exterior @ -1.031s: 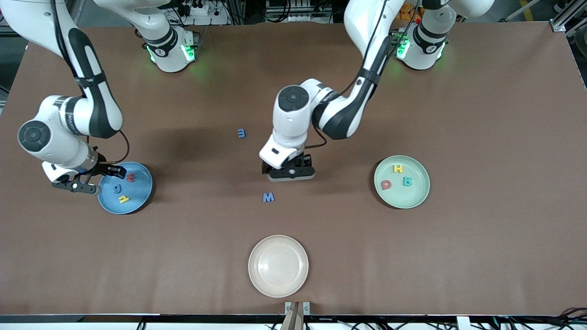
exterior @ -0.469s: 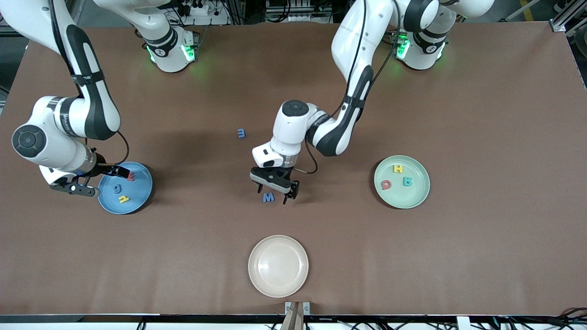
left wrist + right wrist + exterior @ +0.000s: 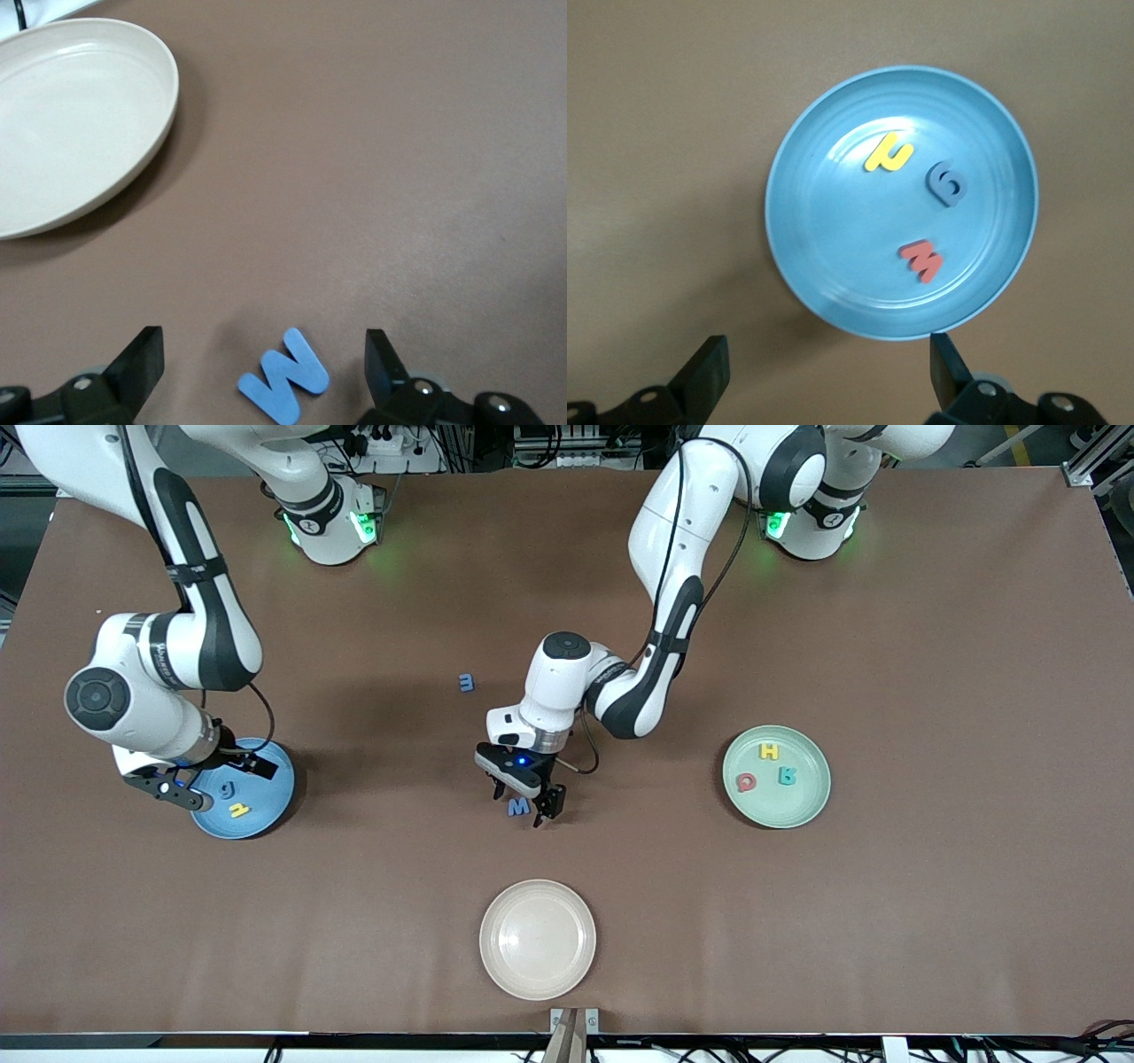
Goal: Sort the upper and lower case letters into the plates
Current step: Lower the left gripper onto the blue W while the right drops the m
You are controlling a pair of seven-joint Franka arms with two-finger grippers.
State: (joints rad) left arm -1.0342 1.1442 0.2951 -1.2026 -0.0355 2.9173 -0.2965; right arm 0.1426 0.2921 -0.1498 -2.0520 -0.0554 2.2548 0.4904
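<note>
My left gripper (image 3: 524, 802) is open and low over the middle of the table, with one finger on each side of a blue letter W (image 3: 518, 807) that lies flat. The left wrist view shows the W (image 3: 283, 376) between the open fingers of the left gripper (image 3: 263, 359). My right gripper (image 3: 217, 778) is open and empty over the blue plate (image 3: 270, 804). In the right wrist view the blue plate (image 3: 833, 266) holds a yellow letter (image 3: 888, 153), a blue letter (image 3: 947, 183) and a red letter (image 3: 923, 259). The mint plate (image 3: 776, 810) holds a yellow H (image 3: 770, 751), a red letter (image 3: 747, 781) and a teal letter (image 3: 786, 776).
A small blue letter (image 3: 467, 683) lies loose on the table, farther from the front camera than the W. A cream plate (image 3: 538, 939) sits near the front edge and also shows in the left wrist view (image 3: 71, 115).
My left gripper has come down and turned, and now straddles the blue W. My right gripper has shifted over the blue plate toward the table's middle and now covers the red letter in the front view.
</note>
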